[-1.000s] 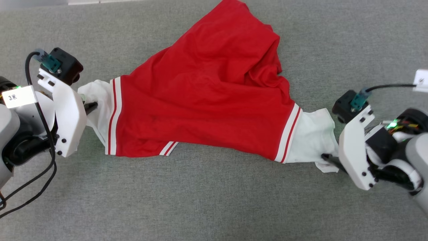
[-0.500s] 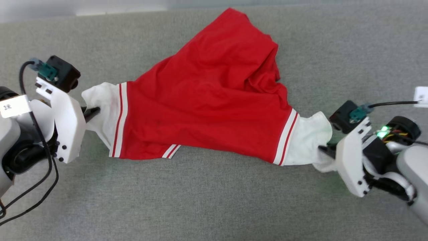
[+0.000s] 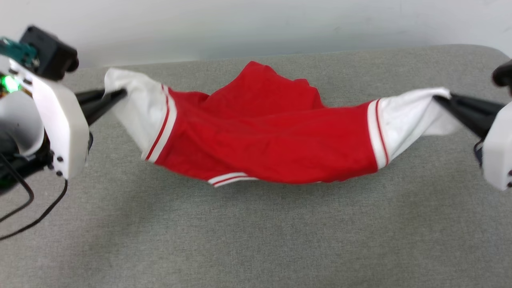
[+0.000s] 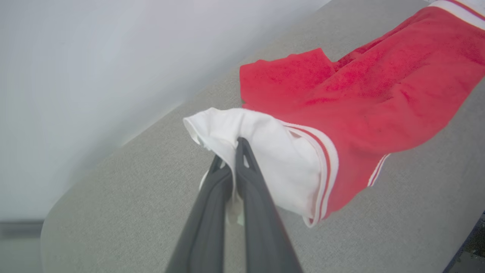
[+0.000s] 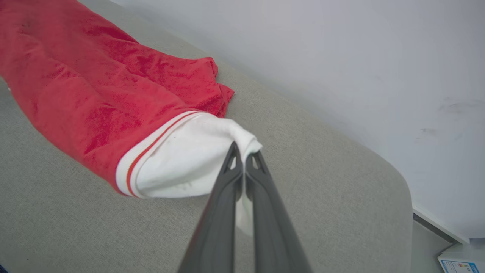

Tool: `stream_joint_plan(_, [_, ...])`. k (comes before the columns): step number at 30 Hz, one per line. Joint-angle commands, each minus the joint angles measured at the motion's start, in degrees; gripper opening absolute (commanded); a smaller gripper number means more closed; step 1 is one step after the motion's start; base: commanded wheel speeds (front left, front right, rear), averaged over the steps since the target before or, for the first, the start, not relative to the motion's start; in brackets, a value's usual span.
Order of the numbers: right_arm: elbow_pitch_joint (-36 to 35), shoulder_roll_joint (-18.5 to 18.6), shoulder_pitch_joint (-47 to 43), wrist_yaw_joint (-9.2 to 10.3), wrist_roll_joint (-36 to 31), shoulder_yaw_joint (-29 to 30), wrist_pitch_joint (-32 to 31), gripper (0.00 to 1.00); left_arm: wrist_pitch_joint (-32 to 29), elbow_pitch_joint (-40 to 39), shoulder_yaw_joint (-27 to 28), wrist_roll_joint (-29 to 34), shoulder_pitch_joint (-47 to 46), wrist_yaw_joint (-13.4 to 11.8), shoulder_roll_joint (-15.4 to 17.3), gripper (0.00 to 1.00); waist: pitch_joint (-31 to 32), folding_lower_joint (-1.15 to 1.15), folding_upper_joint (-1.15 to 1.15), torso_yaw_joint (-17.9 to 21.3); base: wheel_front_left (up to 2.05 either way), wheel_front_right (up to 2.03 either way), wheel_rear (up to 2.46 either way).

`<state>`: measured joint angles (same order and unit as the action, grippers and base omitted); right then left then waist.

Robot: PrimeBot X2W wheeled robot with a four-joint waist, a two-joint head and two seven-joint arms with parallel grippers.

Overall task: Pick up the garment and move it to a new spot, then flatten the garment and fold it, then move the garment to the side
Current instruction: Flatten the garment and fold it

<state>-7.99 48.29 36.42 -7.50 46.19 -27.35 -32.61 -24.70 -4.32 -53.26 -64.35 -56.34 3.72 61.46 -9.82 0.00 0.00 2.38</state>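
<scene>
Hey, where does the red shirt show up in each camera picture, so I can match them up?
Head view: red shirt spans the middle, held between left gripper and right gripper.
Left wrist view: red shirt fills the upper right, white sleeve pinched at centre.
Right wrist view: red shirt lies upper left, white sleeve pinched at centre.
Shared landmark: the grey table under it.

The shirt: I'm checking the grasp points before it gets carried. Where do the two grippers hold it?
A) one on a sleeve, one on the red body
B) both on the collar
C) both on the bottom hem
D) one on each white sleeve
D: the left gripper is shut on one white sleeve and the right gripper on the other, with the shirt sagging red between them.
</scene>
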Motion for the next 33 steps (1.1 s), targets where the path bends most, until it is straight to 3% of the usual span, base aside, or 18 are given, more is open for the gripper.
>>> stream_joint_plan(1, [-0.81, -0.37, 0.64, 0.02, -0.71, 1.46, -0.66, 0.00, 0.03, -0.71, 0.78, -0.42, -1.35, -0.36, -0.37, 0.00, 0.12, 0.00, 0.00, 0.09, 0.00, 0.00, 0.00])
stream_joint_plan(8, [-1.65, -1.73, 9.38, 0.02, -2.43, 8.79, -5.92, 0.00, -0.75, -1.17, 4.13, 0.90, -9.92, -0.35, -4.44, 0.00, -2.66, 0.00, 0.00, -0.19, 0.00, 0.00, 0.00])
stream_joint_plan(15, [8.37, -6.38, 27.18, 0.02, -5.13, 7.84, -9.39, 0.00, 0.57, 7.18, 6.66, 5.85, -22.55, 0.36, -11.96, 0.00, -8.80, 0.00, 0.00, -0.27, 0.00, 0.00, 0.00])
stream_joint_plan(22, [21.14, -10.70, 44.72, 0.02, -12.02, 5.10, -5.06, 0.00, 3.93, 16.99, 7.77, 10.96, -33.60, 1.15, -18.56, 0.00, -15.50, 0.00, 0.00, -0.44, 0.00, 0.00, 0.00])
stream_joint_plan(33, [34.61, -13.06, 63.85, 0.02, -18.89, 1.51, 5.42, 0.00, 11.57, 29.19, 10.63, 14.86, -46.68, 2.31, -23.50, 0.00, -22.55, 0.00, 0.00, -1.50, 0.00, 0.00, 0.00])
